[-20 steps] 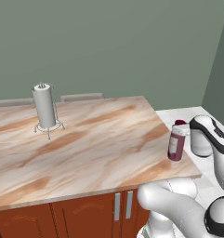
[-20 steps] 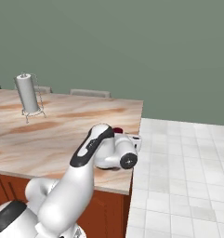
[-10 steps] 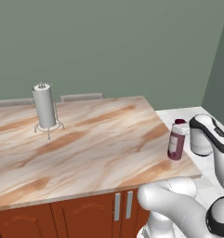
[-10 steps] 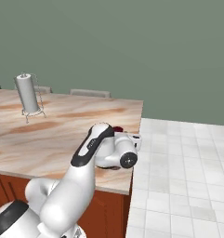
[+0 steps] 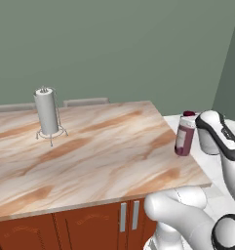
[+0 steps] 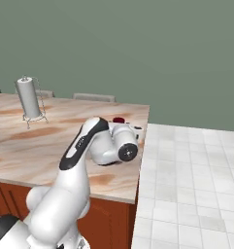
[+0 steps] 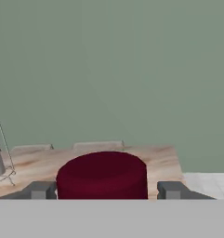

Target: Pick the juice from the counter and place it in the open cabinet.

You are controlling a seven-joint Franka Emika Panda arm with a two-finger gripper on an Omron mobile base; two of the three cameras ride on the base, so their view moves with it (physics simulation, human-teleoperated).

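Juice [image 5: 185, 140]: held upright above the right-hand end of the worktop [image 5: 99, 156], close to the front corner and well apart from the paper-towel roll [image 5: 47, 111] on its wire stand at the far left. Being out in the open like that, leaving room for a sideways approach from beyond the worktop's edge, which looks to be the reason for the arm reaching in level from the right. Claw [image 7: 104, 190] closed around the bottle's top, with one fingertip [image 7: 39, 190] showing to the left of the dark red cap [image 7: 102, 175] and the other to the right, so already gripping the bottle. Lining up centred on the cap, probably for an even squeeze that avoids tipping a tall narrow bottle. Judging from the bottle's base raised off the marble surface, being at the lifting step, with carrying to the open cabinet left to do. Worth minding: closing high on the cap rather than the body, risking a swing or slip during the lift.
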